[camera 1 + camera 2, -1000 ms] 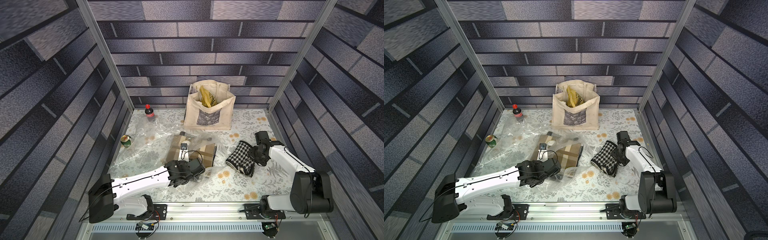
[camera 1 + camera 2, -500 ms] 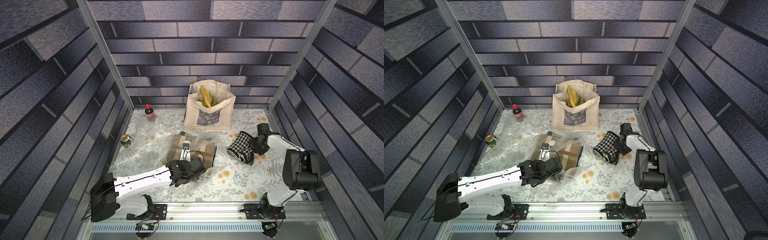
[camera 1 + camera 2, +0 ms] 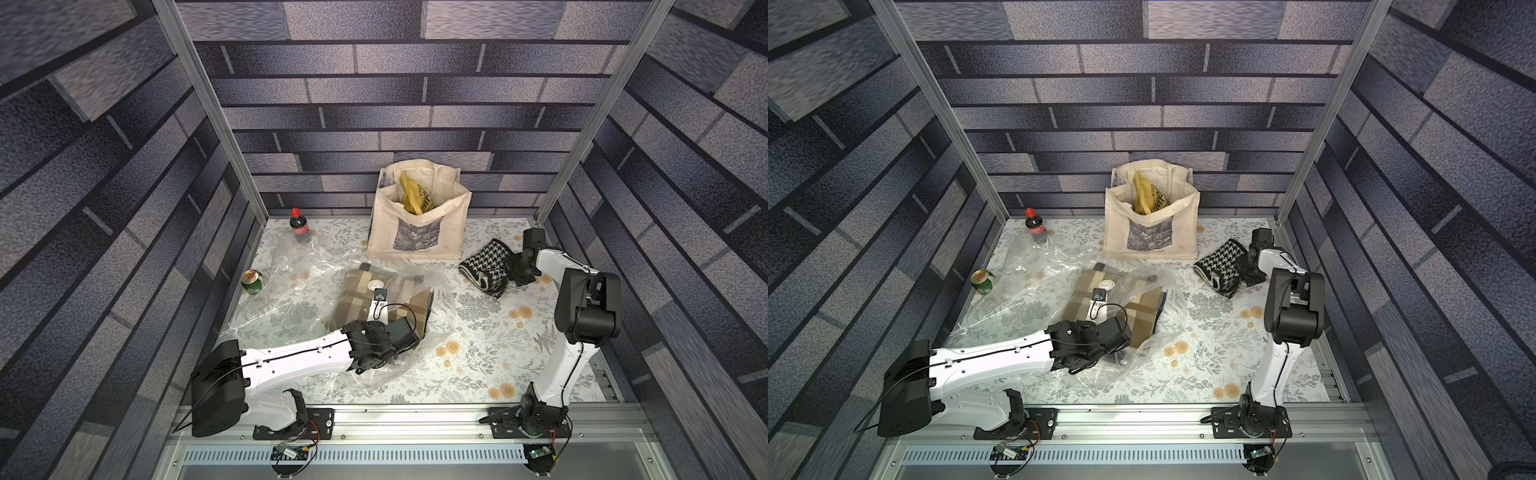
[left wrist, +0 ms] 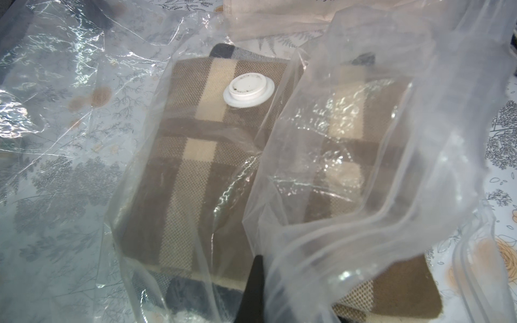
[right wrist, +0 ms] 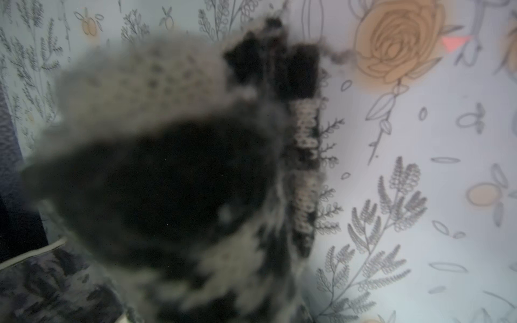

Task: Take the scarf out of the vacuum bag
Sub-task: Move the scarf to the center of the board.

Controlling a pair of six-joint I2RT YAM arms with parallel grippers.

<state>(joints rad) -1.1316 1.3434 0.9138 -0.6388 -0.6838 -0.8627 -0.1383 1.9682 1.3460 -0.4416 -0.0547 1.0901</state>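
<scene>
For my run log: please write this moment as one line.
left claw: shut on vacuum bag | right claw: shut on houndstooth scarf, outside bag | plaid scarf: inside bag

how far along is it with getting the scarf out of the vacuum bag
Done: a black-and-white houndstooth scarf lies outside the clear crinkly plastic vacuum bag, beside the cream canvas tote. In hand: the right end effector is shut on it; the left end effector pinches the bag's mouth. Left: a brown plaid scarf is inside.
</scene>
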